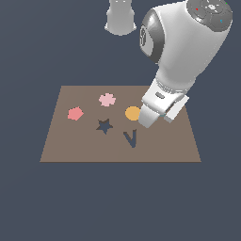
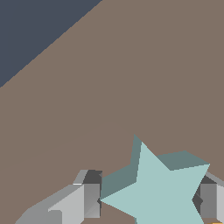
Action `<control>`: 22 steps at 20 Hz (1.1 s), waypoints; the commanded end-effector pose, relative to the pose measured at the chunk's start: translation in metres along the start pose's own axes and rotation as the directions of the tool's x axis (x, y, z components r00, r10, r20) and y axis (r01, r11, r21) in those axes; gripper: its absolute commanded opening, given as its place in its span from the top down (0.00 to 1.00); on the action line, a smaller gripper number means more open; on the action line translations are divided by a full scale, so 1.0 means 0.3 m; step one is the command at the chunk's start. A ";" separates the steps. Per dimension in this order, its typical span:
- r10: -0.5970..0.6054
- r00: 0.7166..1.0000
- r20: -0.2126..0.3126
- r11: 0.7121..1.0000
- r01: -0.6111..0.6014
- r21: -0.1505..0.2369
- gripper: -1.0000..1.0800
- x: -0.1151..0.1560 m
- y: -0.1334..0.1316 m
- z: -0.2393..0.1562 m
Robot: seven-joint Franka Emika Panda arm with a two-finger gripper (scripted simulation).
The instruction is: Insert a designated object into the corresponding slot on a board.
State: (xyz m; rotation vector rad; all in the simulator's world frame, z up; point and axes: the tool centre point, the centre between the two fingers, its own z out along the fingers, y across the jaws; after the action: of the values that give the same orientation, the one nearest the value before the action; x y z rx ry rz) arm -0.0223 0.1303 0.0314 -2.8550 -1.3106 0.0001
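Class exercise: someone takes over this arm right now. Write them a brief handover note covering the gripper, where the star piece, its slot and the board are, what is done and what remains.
Gripper: fingers on either side of the teal star, touching its points; it looks closed on it, low over the board.
Teal star: between the fingers in the wrist view; hidden behind the arm in the exterior view, near the board's right part there.
Star slot: empty, towards the exterior view's left of the gripper, beyond the orange disc and the V-shaped cutout.
Done: star apparently gripped.
Left: lift, carry to the slot, line up the points, insert.
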 end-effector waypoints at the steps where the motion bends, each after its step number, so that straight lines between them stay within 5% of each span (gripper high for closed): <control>1: -0.014 1.000 0.000 1.000 0.014 0.000 1.00 -0.027 0.028 -0.002; 22: -0.221 0.975 -0.001 0.975 0.221 0.001 1.00 -0.328 0.444 -0.027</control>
State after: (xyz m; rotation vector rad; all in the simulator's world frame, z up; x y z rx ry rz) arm 0.0114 -0.0238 0.0389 -2.7017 -1.6009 0.0005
